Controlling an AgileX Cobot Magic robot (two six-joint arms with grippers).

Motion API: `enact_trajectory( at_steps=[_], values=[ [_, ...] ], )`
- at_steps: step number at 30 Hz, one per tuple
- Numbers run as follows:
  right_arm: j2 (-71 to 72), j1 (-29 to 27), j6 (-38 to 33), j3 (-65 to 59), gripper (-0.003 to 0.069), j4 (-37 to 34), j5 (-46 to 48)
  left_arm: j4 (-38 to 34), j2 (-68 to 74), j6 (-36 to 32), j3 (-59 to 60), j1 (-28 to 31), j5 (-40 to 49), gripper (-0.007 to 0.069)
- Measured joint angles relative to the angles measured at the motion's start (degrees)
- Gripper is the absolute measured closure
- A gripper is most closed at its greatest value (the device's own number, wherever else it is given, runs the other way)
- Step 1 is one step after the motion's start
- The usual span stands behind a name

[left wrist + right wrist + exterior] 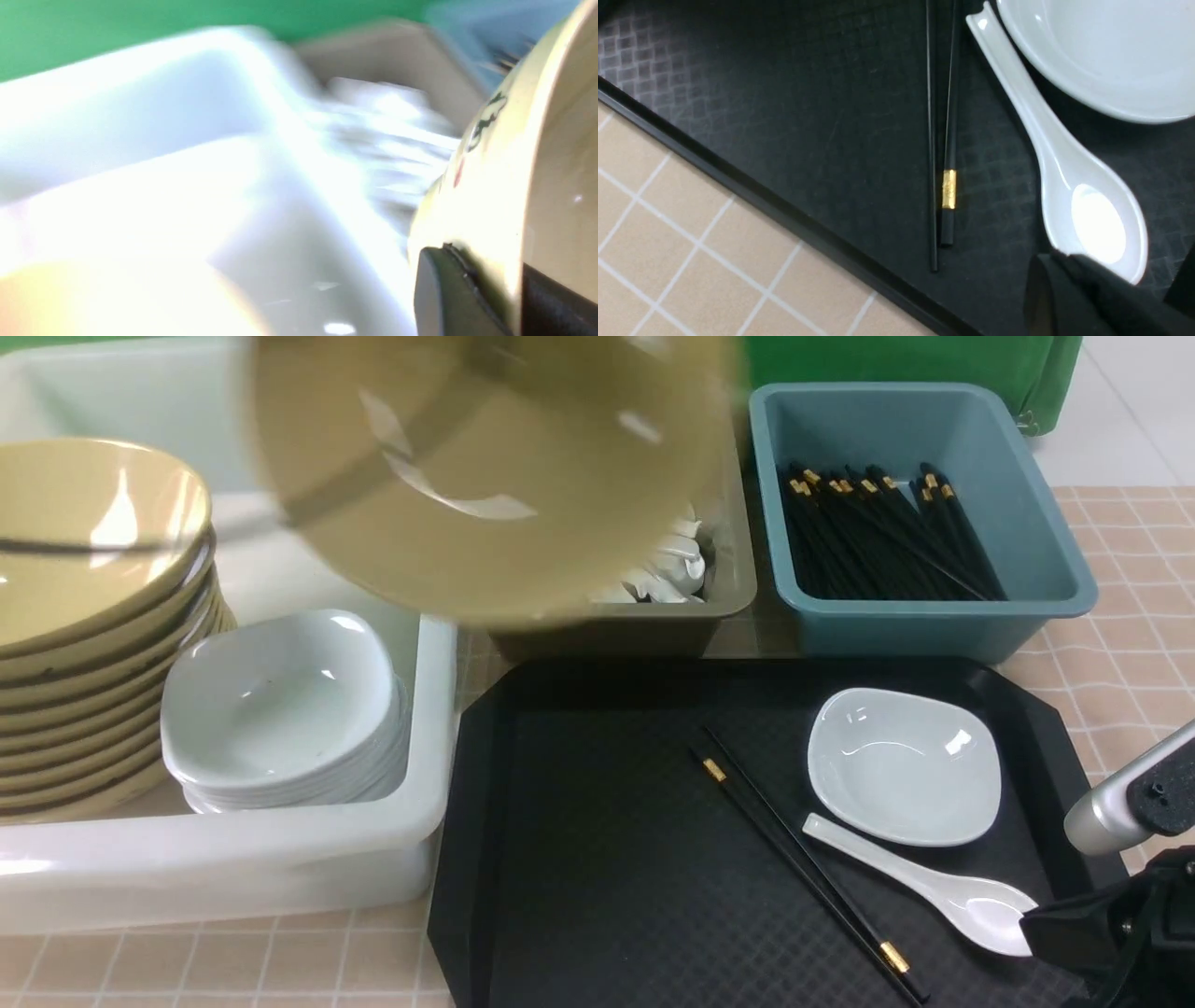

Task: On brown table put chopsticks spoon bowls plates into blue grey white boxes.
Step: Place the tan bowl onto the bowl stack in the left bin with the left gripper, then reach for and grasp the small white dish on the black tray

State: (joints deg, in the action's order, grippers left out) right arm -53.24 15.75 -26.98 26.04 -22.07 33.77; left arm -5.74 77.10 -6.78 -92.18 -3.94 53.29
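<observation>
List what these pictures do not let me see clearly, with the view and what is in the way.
- Grey box, front view: the raised yellow bowl, itself motion-blurred, covers most of its contents.
- White box, left wrist view: smeared by motion blur.
- Right gripper, front view: cut off by the frame's edge; jaws still visible.
- Chopsticks in the blue box, front view: too tightly packed to count.

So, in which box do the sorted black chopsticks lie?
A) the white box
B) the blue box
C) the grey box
B: the sorted chopsticks lie together in the blue box, while the grey box holds white spoons.
</observation>
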Motion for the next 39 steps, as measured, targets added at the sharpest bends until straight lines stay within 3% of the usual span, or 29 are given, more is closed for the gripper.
enact_trajectory(
  at_steps=[1, 2, 4, 9, 12, 16, 20, 22, 27, 32, 35, 36, 37, 38, 39],
  values=[
    [0.0, 0.0, 0.0, 0.0, 0.061, 0.0, 0.0, 1.16, -0.2, 2.73, 0.33, 4.42, -0.4, 0.0615],
    [0.0, 0.0, 0.0, 0.0, 0.061, 0.0, 0.0, 1.39, -0.19, 3.1, 0.44, 5.29, -0.4, 0.0615],
    [0.0, 0.0, 0.0, 0.0, 0.061, 0.0, 0.0, 2.99, -0.19, 8.19, 2.49, 16.26, -1.87, 0.0615],
    [0.0, 0.0, 0.0, 0.0, 0.061, 0.0, 0.0, 0.26, -0.19, 11.11, 9.77, 26.97, -5.44, 0.0614],
    [0.0, 0.0, 0.0, 0.0, 0.061, 0.0, 0.0, -1.2, -0.19, 11.42, 14.22, 28.73, -8.13, 0.0591],
    [0.0, 0.0, 0.0, 0.0, 0.061, 0.0, 0.0, -1.69, -0.19, 10.99, 17.23, 28.92, -9.3, 0.0496],
    [0.0, 0.0, 0.16, 0.0, 0.061, 0.0, 0.0, 1.23, -0.76, 11.98, 17.94, 28.92, -9.22, 0.0278],
    [0.0, 0.0, 0.2, 0.0, 0.061, 0.0, 0.0, 3.53, -1.69, 13.59, 17.94, 28.97, -9.22, 0.0207],
    [-0.43, 0.0, 3.62, 0.05, 0.0607, 0.0, -0.24, 5.07, -5.67, 15.92, 17.94, 28.78, -8.78, 0.0127],
    [-4.78, -1.58, 6.14, 2.7, 0.0585, 0.06, 1.55, 0.83, -11.56, 11.14, 18.11, 23.47, -9.23, 0.0158],
    [-11.91, -5.99, 7.21, 8.75, 0.0492, 0.01, 3.74, -4.14, -18.48, 5.27, 19.33, 12.46, -12.96, 0.0302],
    [-12.36, -6.28, 7.22, 9.11, 0.0484, 0.01, 3.8, -4.49, -19.31, 4.97, 19.73, 11.75, -13.18, 0.0314],
    [-15.62, -8.38, 7.28, 11.58, 0.0431, 0.01, 3.31, -5.24, -21.93, 3.04, 21.36, 6.8, -14.89, 0.0398],
    [-16.6, -9.25, 7.28, 12.62, 0.0406, 0.01, 3.05, -5.53, -23.26, 2.42, 22.4, 5.44, -15.49, 0.0424],
    [-21.12, -11.32, 7.66, 15.11, 0.0344, 0.01, 1.53, -5.5, -27.26, -0.28, 26.4, -0.16, -17.21, 0.0534]
  ],
)
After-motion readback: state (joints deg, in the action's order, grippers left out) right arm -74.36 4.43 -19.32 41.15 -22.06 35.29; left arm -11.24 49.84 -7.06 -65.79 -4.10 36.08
